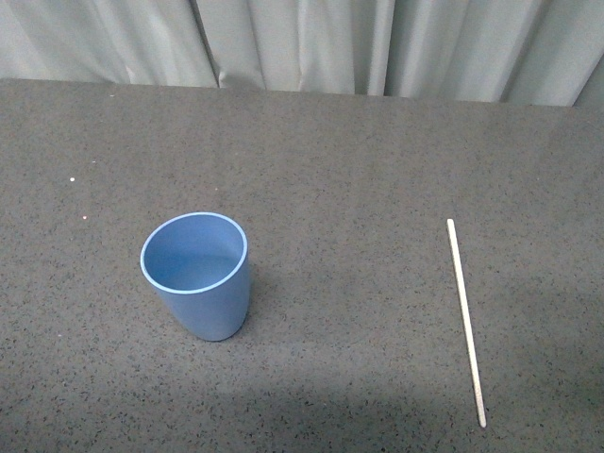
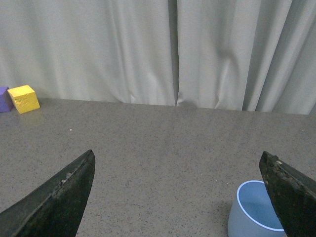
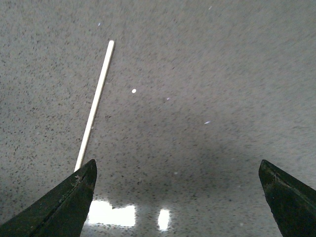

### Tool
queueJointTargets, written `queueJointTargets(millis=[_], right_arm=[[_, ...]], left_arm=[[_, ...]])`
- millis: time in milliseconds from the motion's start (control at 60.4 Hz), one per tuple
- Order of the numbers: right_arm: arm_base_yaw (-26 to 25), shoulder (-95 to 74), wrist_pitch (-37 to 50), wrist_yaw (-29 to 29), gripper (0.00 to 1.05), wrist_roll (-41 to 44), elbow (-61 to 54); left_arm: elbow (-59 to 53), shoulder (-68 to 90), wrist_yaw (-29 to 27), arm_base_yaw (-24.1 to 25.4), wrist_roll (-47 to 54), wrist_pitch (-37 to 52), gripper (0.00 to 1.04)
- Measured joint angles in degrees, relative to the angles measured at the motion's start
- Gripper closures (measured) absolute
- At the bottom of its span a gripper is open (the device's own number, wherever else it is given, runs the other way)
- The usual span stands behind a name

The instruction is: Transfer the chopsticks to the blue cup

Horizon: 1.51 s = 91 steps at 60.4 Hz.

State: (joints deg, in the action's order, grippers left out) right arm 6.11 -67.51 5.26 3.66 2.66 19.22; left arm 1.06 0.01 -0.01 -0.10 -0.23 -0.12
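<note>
The right gripper (image 3: 177, 161) stands wide, its two dark fingers (image 3: 59, 202) far apart with nothing between them but bare table (image 3: 207, 74). In its wrist view the stick (image 3: 94, 106) runs from just beside one fingertip away across the surface; whether stick and finger touch I cannot tell. The left gripper (image 2: 176, 152) is spread just as wide and holds nothing. One of its fingers hides part of the cup (image 2: 247, 217), which stands just beyond that fingertip.

In the front view neither arm shows. The cup stands upright with its mouth open and nothing inside. The stick lies flat on the table well to the right of the cup, clear apart from it. It lies almost lengthwise away from the robot, and its far end leans slightly toward the cup. Its near end reaches closer to the robot than the cup's base does.

Behind the cup, at the table's far edge, hangs a pale pleated curtain (image 1: 311, 42). Far to the left of the cup, at the foot of the curtain, a yellow block (image 2: 23, 98) sits against a purple block (image 2: 4, 98), seen only in the left wrist view
</note>
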Motion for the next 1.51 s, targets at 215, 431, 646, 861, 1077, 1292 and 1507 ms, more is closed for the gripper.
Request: queueJointTargets(millis=[215,431,646,861,1077,1292,1507], right_arm=[[2.38,-22.69,-1.25,-5.11,0.09,-7.78,12.96],[4.28,-36.24,-6.82,-6.95,0.09,-12.13,24.02],[6.47,-44.63,-9.53,-5.18,0.09,-15.02,31.58],[7.96,-50.62,-12.7,-3.91,0.09,-16.92,36.81],[8.92,-54.14,-13.29,-3.93,0.11,-17.09,40.17],[9.2,-55.15,-14.45,-3.06,0.45,-17.33,41.29],[9.2,-55.52,-16.28,-2.32,0.77,-17.49,42.16]], left_arm=[[0.0,0.0,0.0,0.0,0.0,0.0,0.07],[0.0,0.0,0.0,0.0,0.0,0.0,0.07],[0.0,0.0,0.0,0.0,0.0,0.0,0.07],[0.0,0.0,0.0,0.0,0.0,0.0,0.07],[0.0,0.0,0.0,0.0,0.0,0.0,0.07],[0.0,0.0,0.0,0.0,0.0,0.0,0.07],[0.0,0.0,0.0,0.0,0.0,0.0,0.07]])
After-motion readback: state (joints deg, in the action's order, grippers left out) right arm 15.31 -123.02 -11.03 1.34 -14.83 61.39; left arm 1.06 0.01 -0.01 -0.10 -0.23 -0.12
